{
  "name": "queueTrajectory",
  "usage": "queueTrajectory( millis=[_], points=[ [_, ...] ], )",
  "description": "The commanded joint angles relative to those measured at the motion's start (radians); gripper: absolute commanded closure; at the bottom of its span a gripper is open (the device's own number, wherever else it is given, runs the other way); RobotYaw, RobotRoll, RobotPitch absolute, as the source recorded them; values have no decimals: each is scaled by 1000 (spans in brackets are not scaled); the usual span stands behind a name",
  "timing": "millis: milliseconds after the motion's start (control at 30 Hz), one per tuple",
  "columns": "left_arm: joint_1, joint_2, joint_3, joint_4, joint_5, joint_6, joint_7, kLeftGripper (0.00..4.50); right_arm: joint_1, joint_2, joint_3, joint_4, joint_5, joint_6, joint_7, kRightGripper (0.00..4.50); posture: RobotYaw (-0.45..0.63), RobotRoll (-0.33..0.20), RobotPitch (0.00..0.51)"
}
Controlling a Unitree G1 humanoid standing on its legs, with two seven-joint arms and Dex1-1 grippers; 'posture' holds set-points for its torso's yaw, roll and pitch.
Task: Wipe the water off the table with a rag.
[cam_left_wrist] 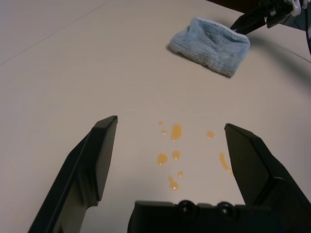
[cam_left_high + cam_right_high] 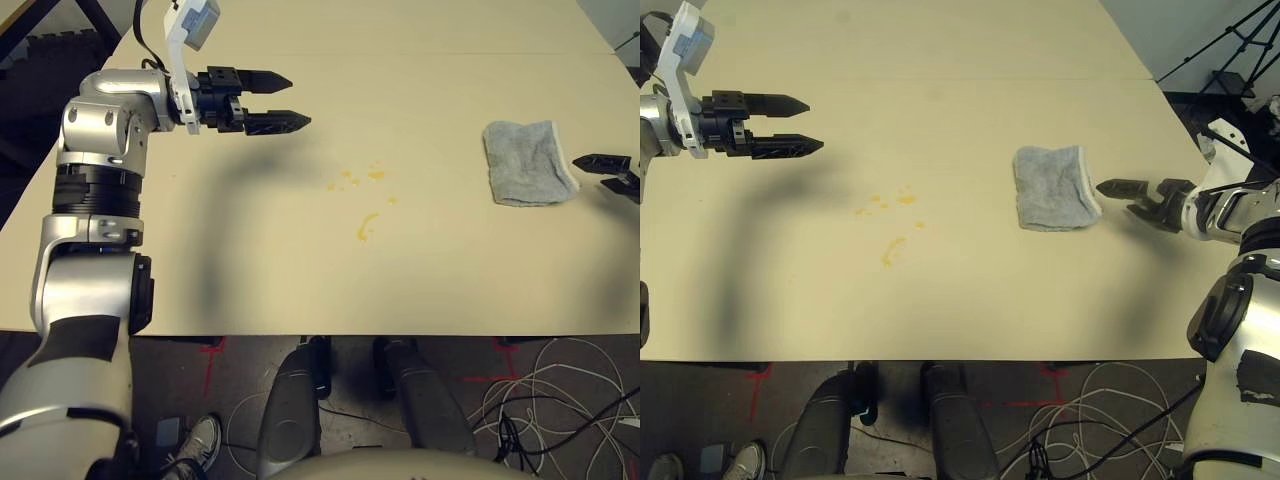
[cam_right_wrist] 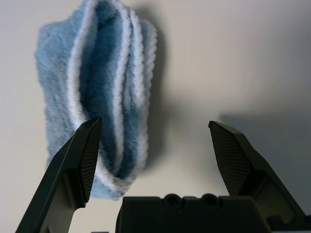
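Folded fuzzy rag [image 2: 1054, 187], untouched

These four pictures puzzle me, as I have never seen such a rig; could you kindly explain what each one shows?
It is a humanoid robot with two arms at a table. The two wide pictures come from its head camera, looking down. The other two come from cameras on its wrists, looking out between each gripper's black jaws. The left gripper hangs open above the table, holding nothing. The right gripper is open too, next to the rag, which lies folded and not yet gripped. Between them are small orange drops of water, unwiped.
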Motion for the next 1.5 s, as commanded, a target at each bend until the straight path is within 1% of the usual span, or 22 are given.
queueTrajectory(
  millis=[33, 167, 300, 500, 667, 900, 1200, 1400, 1500],
  points=[
    [5, 3, -3, -8, 9, 6, -4, 0, -12, -21, -9, -29, 26, 56, 47, 14, -64, 0, 285],
    [16, 3, -1, -20, 5, 11, 0, 0, 10, -33, 55, -96, 19, 123, 156, 14, -61, 0, 286],
    [19, 4, 3, -26, 3, 16, 5, 0, 56, -43, 98, -161, 18, 164, 208, 14, -58, 0, 287],
    [29, 3, 8, -44, -3, 28, 15, 0, 139, -36, 140, -245, 27, 198, 241, 14, -55, 0, 289],
    [35, 0, 10, -59, -9, 37, 24, 0, 184, -6, 140, -288, 40, 218, 219, 14, -52, 0, 287],
    [56, -8, 14, -105, -25, 63, 41, 0, 207, 80, 101, -299, 72, 263, 159, 14, -43, 0, 288],
    [87, 2, 22, -156, -44, 92, 60, 0, 159, 212, -31, -249, 135, 327, 15, 14, -23, 0, 288],
    [89, -4, 23, -165, -51, 98, 73, 0, 113, 274, -120, -174, 162, 289, -92, 14, -23, 0, 287],
    [87, -9, 22, -164, -54, 99, 77, 0, 101, 292, -146, -139, 163, 253, -140, 14, -26, 0, 291]
  ],
)
